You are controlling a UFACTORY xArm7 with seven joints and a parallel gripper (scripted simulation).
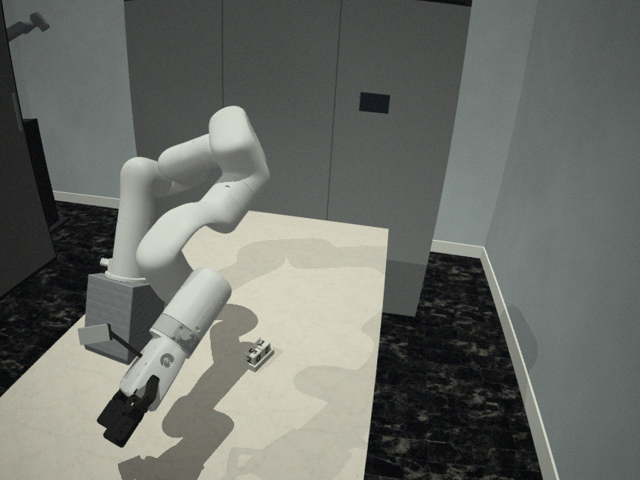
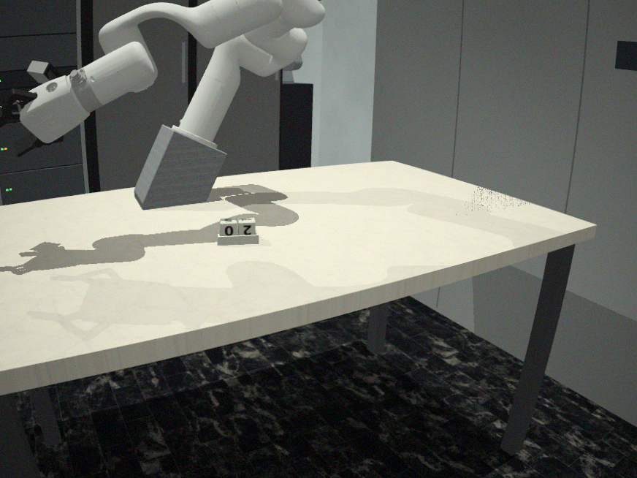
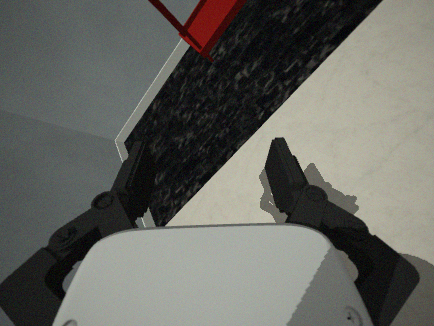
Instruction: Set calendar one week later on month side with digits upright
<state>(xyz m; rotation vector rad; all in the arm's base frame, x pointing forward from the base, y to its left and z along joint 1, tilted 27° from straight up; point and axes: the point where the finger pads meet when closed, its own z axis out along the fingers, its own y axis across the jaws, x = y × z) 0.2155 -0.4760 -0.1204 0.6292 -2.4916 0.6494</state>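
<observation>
Top view: tray (image 1: 261,362) (image 2: 237,240) well apart from hand (image 1: 125,419) (image 3: 210,175).

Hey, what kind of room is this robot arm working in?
Probably a lab or server room: equipment with small green lights stands behind the table, tall grey cabinets line one side, and the arm is mounted on a block.

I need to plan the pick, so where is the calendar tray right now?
The tray sits on the table, under both cubes, right of the gripper in the top view.
</observation>
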